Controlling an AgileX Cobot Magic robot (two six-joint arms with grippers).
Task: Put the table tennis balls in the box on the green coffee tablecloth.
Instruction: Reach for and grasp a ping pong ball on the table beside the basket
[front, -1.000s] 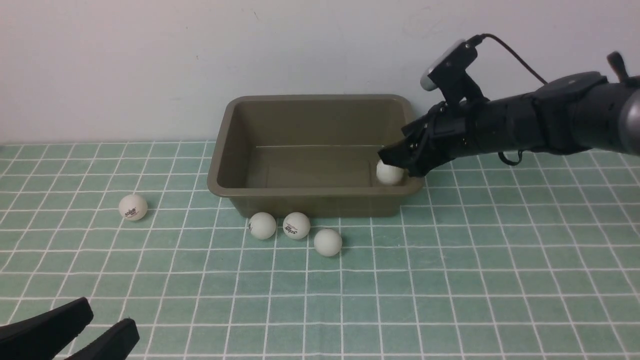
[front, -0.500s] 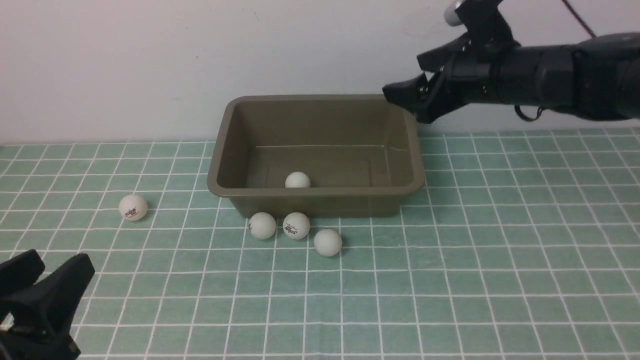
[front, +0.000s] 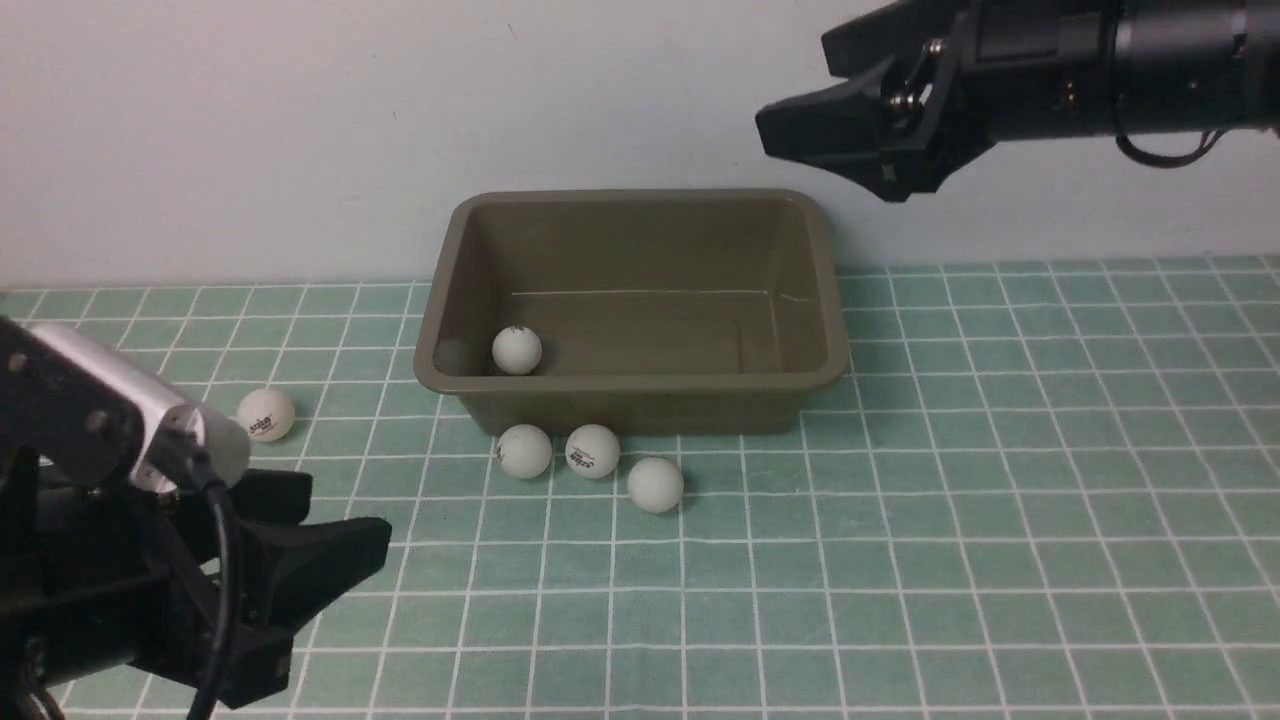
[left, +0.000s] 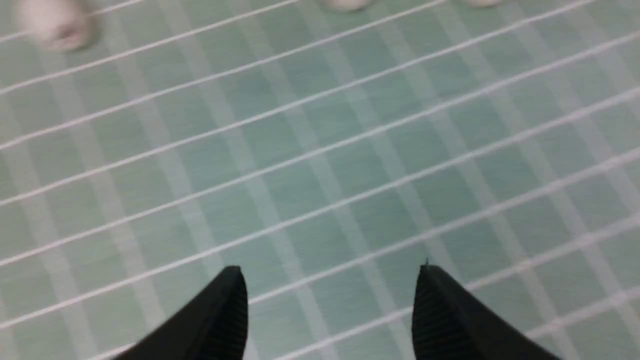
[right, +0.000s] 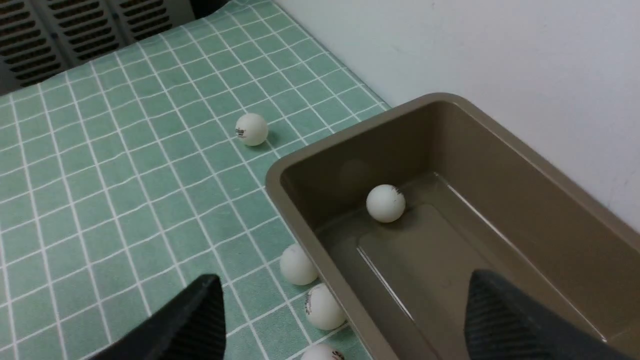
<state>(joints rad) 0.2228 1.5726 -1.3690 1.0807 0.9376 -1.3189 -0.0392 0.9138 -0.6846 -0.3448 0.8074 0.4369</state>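
Note:
The olive-brown box (front: 640, 408) stands on the green tablecloth (front: 1000, 500) at the back middle. One white ball (front: 517, 350) lies inside it by its left wall, also seen in the right wrist view (right: 385, 203). Three balls (front: 524, 451) (front: 592, 451) (front: 656, 485) lie on the cloth in front of the box. Another ball (front: 266, 414) lies alone to the left. My right gripper (front: 795, 82) is open and empty, high above the box's right end. My left gripper (front: 335, 525) is open and empty, well above the cloth at the front left.
A pale wall (front: 300, 130) rises right behind the box. In the right wrist view a dark vented panel (right: 75, 30) lies past the cloth's edge. The left wrist view is blurred and shows cloth (left: 320, 175) with pale balls (left: 52, 27) at its edge.
The ball left my right gripper and rolled leftward along the box floor. My right gripper rose well above the box. My left arm moved down and forward into view.

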